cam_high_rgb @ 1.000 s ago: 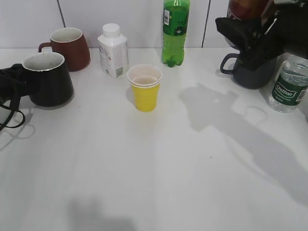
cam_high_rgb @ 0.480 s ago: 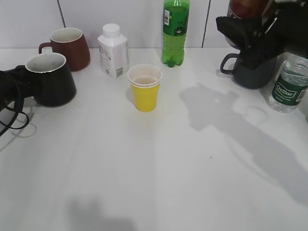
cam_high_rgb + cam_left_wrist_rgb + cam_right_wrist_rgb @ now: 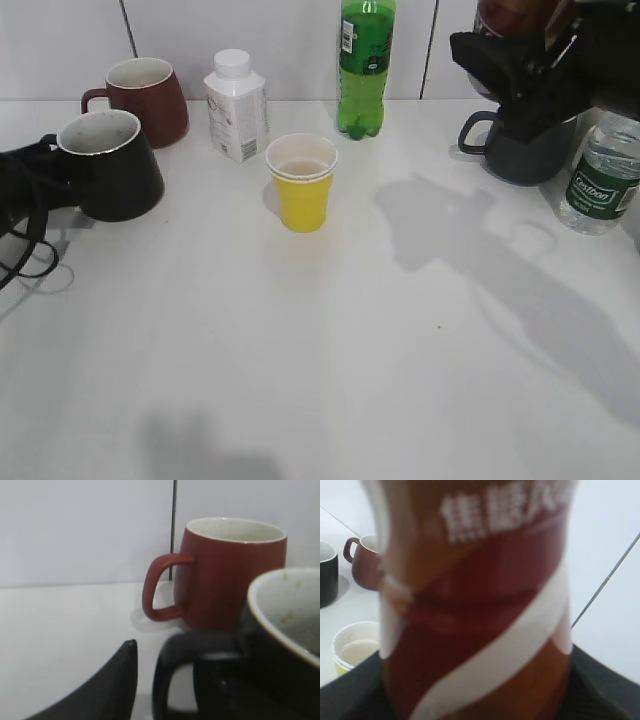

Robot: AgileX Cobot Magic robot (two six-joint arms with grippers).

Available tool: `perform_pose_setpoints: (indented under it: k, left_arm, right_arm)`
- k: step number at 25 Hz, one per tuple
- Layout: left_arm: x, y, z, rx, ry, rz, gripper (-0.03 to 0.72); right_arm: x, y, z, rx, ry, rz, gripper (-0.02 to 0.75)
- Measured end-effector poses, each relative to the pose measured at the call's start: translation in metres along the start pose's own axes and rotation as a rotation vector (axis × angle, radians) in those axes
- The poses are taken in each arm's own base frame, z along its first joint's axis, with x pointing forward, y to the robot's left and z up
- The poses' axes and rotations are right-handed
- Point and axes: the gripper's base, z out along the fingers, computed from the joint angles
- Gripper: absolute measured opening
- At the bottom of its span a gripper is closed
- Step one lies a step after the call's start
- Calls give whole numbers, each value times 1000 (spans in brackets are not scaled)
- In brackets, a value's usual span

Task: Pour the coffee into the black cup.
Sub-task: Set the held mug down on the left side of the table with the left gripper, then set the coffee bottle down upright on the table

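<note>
The black cup (image 3: 110, 165) with a pale inside sits at the left of the table, tilted a little. My left gripper (image 3: 38, 182) is opening to let go of its handle. In the left wrist view the cup (image 3: 280, 645) fills the right side, and one finger of the left gripper (image 3: 150, 680) shows beside the handle. My right gripper (image 3: 525, 75) is shut on the coffee bottle (image 3: 505, 15), held up at the top right. In the right wrist view the coffee bottle (image 3: 480, 605), with its red, brown and white label, fills the frame between the right gripper's fingers (image 3: 480, 700).
A red-brown mug (image 3: 145, 95) stands behind the black cup. A small white bottle (image 3: 235, 105), a yellow paper cup (image 3: 301, 185) and a green bottle (image 3: 363, 65) stand mid-table. A dark grey mug (image 3: 520, 150) and a water bottle (image 3: 598, 180) stand at the right.
My left gripper has moved the black cup a little to the right and tilted it slightly. The right arm with the coffee bottle has barely moved.
</note>
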Motion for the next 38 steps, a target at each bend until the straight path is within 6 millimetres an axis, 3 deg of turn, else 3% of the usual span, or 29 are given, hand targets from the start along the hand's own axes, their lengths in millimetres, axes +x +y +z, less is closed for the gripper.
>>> perform_pose_setpoints:
  k: [7,12,16,24,38]
  left_arm:
    - [5,-4,-23,-13,35,-21,312]
    - [3,-8,-45,-23,72,-29,314]
    - [-2,-9,-55,-42,72,-34,314]
    - [-8,-15,-79,-36,84,-33,314]
    - [-56,-34,-94,133,-88,69,309]
  right_arm:
    - [0,-1,0,7,-1,11,536]
    - [6,-8,4,97,8,180,536]
    - [24,-12,14,158,62,314,536]
    - [66,-3,37,140,181,359,536]
    - [146,21,71,102,174,411,534]
